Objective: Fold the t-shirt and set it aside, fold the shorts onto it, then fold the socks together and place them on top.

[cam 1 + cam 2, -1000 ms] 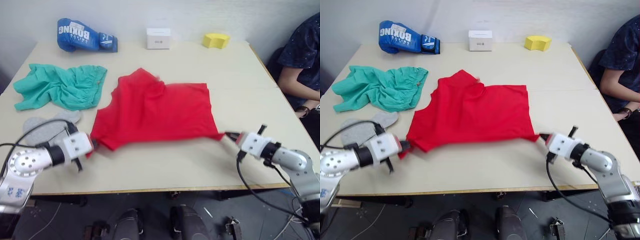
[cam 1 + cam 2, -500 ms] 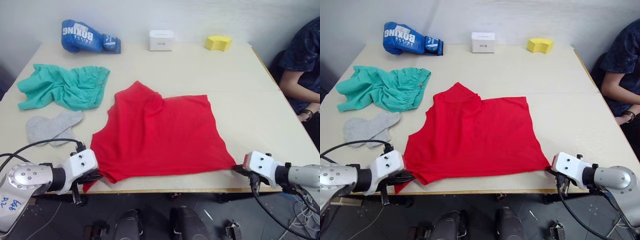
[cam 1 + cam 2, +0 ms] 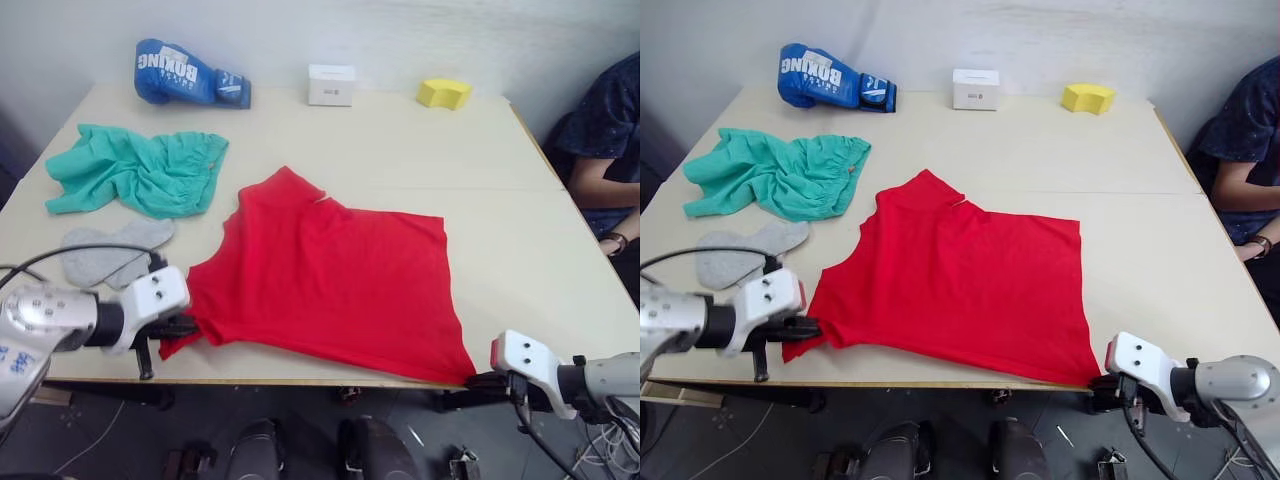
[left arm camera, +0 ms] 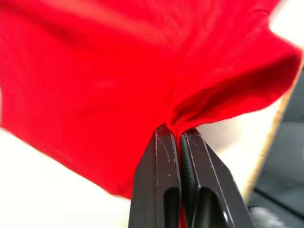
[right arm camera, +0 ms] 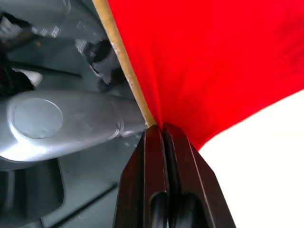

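White capitals spell "BOXING" across the blue boxing glove (image 3: 837, 78) at the far left corner of the worktop (image 3: 1140, 150). There's smaller print under that word and a dark mark on the white box (image 3: 975, 89), both too tiny to read.

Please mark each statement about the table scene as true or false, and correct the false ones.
1. Both end effectors pinch the t-shirt. True: left end effector and right end effector are shut on its cloth.
2. The shorts lie on the t-shirt. False: they lie apart, on the robot's left.
3. The socks lie between the shorts and the left end effector. True.
4. The boxing glove is yellow. False: it is blue.
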